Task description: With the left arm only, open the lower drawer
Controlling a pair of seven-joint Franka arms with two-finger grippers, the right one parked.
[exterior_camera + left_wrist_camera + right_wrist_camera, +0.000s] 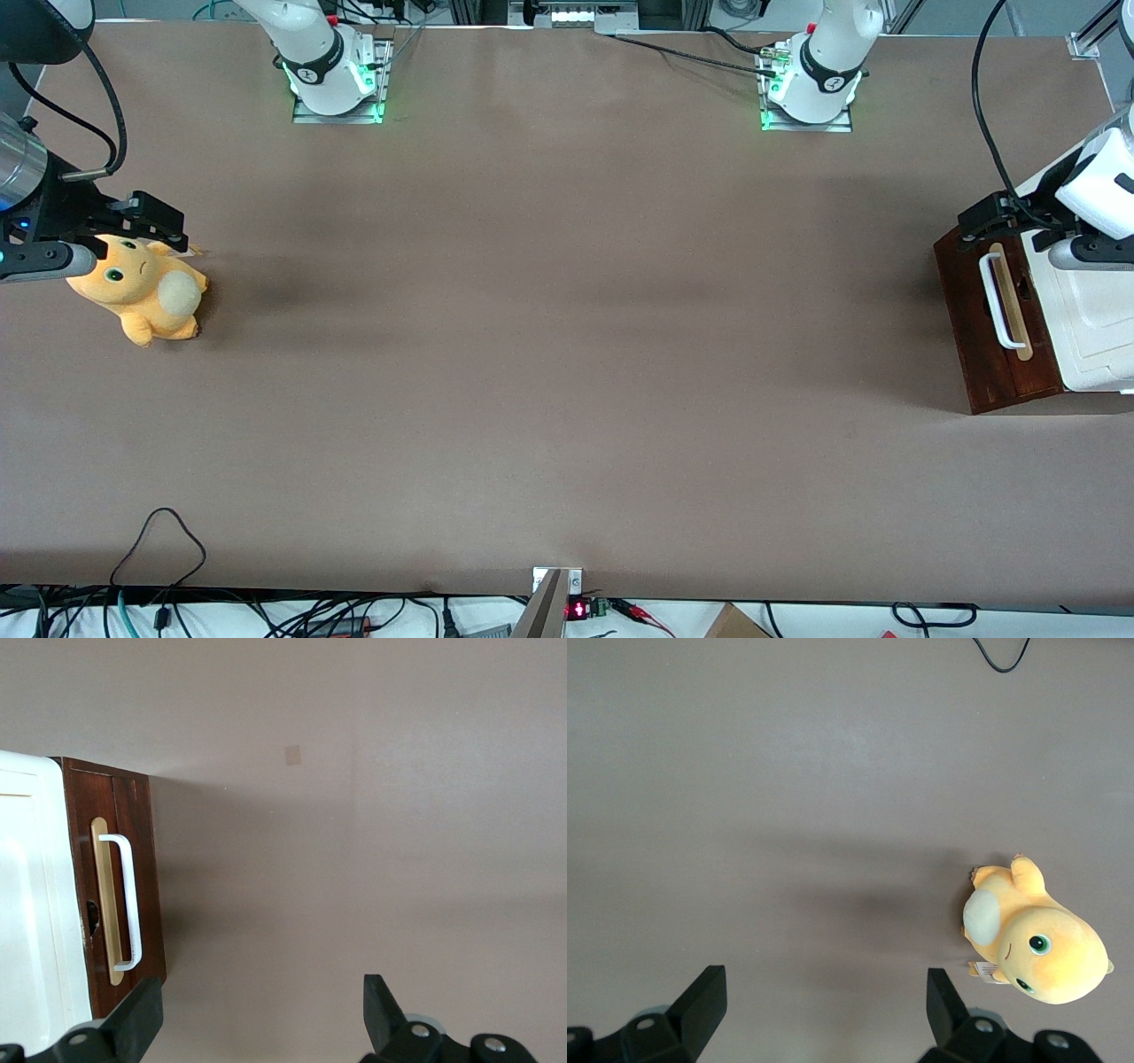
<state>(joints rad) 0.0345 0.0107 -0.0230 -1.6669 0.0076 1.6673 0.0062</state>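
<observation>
The drawer (997,323) sits shut at the working arm's end of the surface (567,354). The gripper (997,215) hangs above it with fingers (137,1014) spread wide — holding nothing. This looks like the reaching step. Next it must come down and close around the handle (124,902) — then pull.

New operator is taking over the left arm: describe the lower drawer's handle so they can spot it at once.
Look to the working arm's end of the table, where the cabinet stands under the open gripper. Its dark reddish-brown lower drawer faces the table's middle. The handle is the white bar on a pale wood strip, unlike the cream-white top.
</observation>
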